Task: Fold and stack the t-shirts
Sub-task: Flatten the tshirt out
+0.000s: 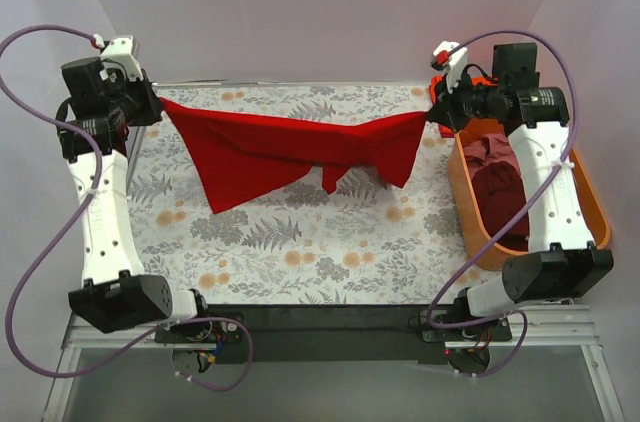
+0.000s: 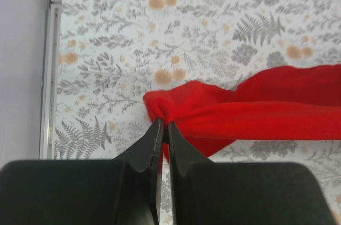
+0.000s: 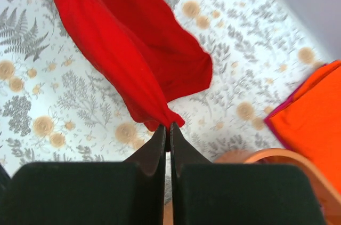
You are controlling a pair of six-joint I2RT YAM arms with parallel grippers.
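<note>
- your left gripper (image 2: 164,127) is closed to a thin slit on a bunched corner of the red t-shirt (image 1: 290,147). the cloth fans out ahead of its tips and to their right.
- your right gripper (image 3: 168,129) is pinched nearly shut on the opposite corner. from it the shirt runs ahead and to the left of the tips, with one loose flap hanging just ahead of them.
- the shirt sags as a band between the two grippers above the fern-print table cover (image 1: 300,242). its lower edge droops furthest near the left gripper, and you cannot tell whether it touches the cover.
- the step looks like spreading the shirt flat before folding. lower both wrists together and draw them toward you, so the hanging edge lands first and the rest lays out smooth.
- pull evenly; each pinch has only a small bite of cloth, and a hard tug apart may slip a corner free.
- steer the right end away from the orange tub (image 1: 468,214) just below that gripper, where a maroon shirt (image 1: 497,182) lies.
</note>
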